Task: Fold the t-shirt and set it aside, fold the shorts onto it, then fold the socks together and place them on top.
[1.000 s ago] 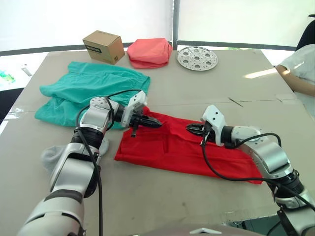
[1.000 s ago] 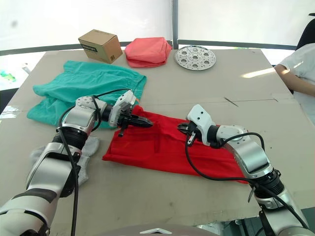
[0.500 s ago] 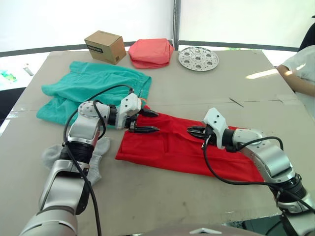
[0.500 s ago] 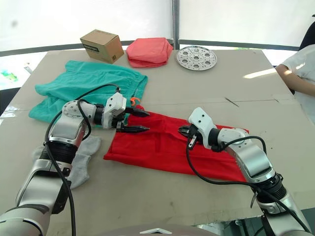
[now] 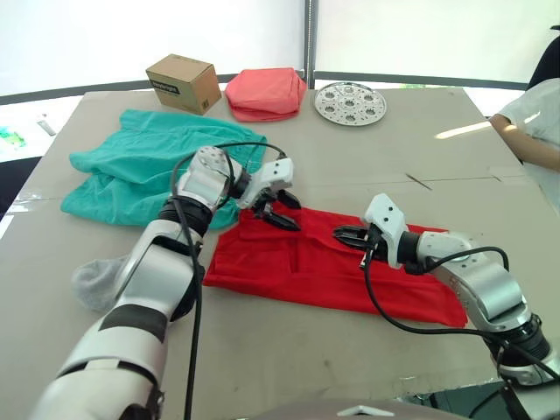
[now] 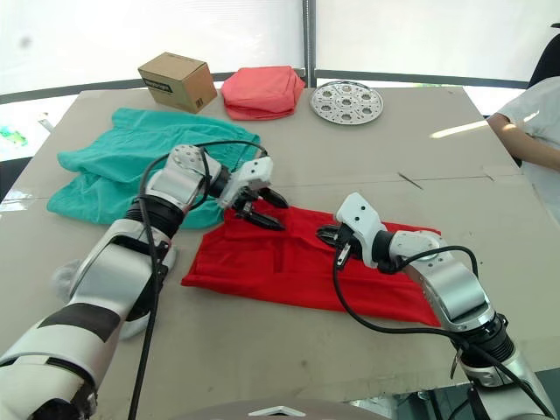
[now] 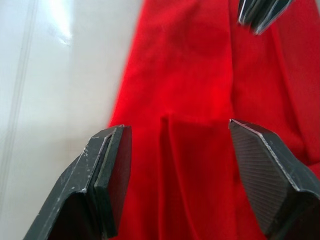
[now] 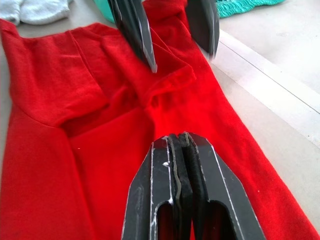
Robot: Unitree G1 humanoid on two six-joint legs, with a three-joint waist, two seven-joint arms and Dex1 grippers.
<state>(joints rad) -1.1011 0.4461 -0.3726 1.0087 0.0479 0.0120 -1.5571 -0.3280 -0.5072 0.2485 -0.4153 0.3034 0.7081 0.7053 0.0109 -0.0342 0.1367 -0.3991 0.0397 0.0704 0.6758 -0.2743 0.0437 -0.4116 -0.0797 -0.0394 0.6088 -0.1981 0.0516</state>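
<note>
Left eye view: bright red thin t-shirt [image 5: 324, 267] lies across the tan cardboard-covered table [image 5: 420, 157], left gripper [image 5: 278, 208] spread wide and empty above its ten-o'clock corner, right gripper [image 5: 346, 234] pressed closed, holding nothing visible.

We had our left arm bent and reaching in toward the middle, left gripper [image 5: 278, 208] with its fingers spread wide apart. Our right arm was crooked in from the right side, right gripper [image 5: 343, 234] pinched fully closed, pointing toward the left one.

The dark label on the cardboard box [image 5: 183, 82] is too small to read.
</note>
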